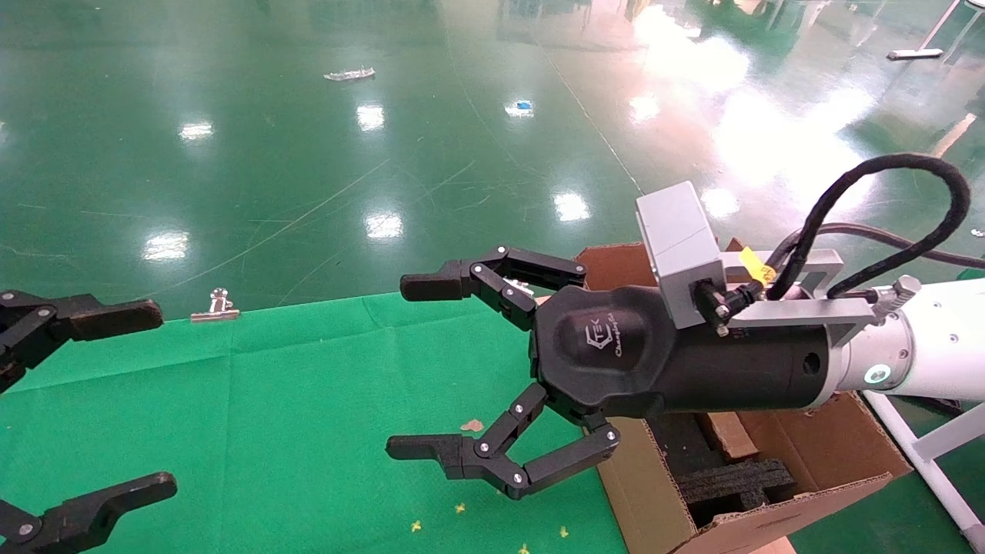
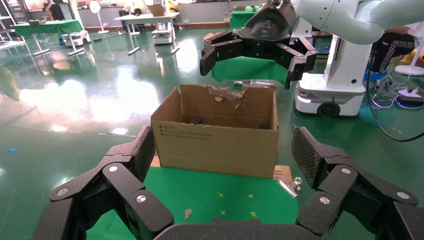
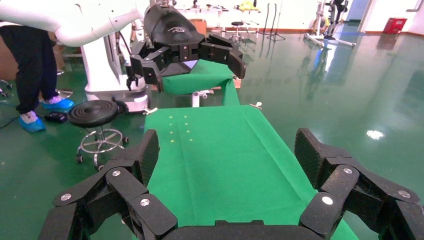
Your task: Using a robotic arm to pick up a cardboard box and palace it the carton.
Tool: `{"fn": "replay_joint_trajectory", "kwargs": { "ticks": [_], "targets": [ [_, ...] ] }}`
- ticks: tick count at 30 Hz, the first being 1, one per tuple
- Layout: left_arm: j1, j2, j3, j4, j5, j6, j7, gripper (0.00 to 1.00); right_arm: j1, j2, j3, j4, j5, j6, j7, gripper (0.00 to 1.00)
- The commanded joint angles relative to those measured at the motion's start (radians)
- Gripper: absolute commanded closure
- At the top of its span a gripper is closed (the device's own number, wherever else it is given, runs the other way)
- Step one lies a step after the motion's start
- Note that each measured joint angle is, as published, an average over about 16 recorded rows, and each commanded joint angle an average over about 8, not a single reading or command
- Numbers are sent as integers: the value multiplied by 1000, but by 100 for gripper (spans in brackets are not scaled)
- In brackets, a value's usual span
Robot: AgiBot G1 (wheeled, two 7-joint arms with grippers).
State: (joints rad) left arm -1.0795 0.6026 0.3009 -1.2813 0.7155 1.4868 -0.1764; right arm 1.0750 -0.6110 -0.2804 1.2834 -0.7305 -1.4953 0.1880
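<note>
The large brown carton (image 1: 827,450) stands at the right end of the green table, with black foam (image 1: 731,481) inside; it also shows in the left wrist view (image 2: 215,142). A narrow brown cardboard block (image 1: 727,435), apparently the cardboard box, lies inside the carton beside the foam, partly hidden by the wrist. My right gripper (image 1: 414,366) on the white robotic arm (image 1: 935,346) hangs open and empty above the table, just left of the carton, with its wrist over the carton. It also shows from the left wrist (image 2: 251,67) and in its own view (image 3: 227,150). My left gripper (image 1: 154,400) is open and empty at the table's left end.
A green cloth (image 1: 269,415) with small yellow marks covers the table. A metal binder clip (image 1: 218,304) sits on its far edge. A black stool (image 3: 97,112) and a white robot base (image 3: 107,75) stand beyond the table's left end. Shiny green floor lies all round.
</note>
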Motion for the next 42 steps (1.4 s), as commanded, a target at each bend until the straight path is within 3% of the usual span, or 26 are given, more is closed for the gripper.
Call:
{"fn": "replay_joint_trajectory", "kwargs": {
  "ticks": [1,42],
  "targets": [
    [0,0,0,0,0,0,0,0,0,0,0,0,0,0,0,0],
    [0,0,0,0,0,0,0,0,2,0,-2,-2,-1,1,0,0]
  ]
}}
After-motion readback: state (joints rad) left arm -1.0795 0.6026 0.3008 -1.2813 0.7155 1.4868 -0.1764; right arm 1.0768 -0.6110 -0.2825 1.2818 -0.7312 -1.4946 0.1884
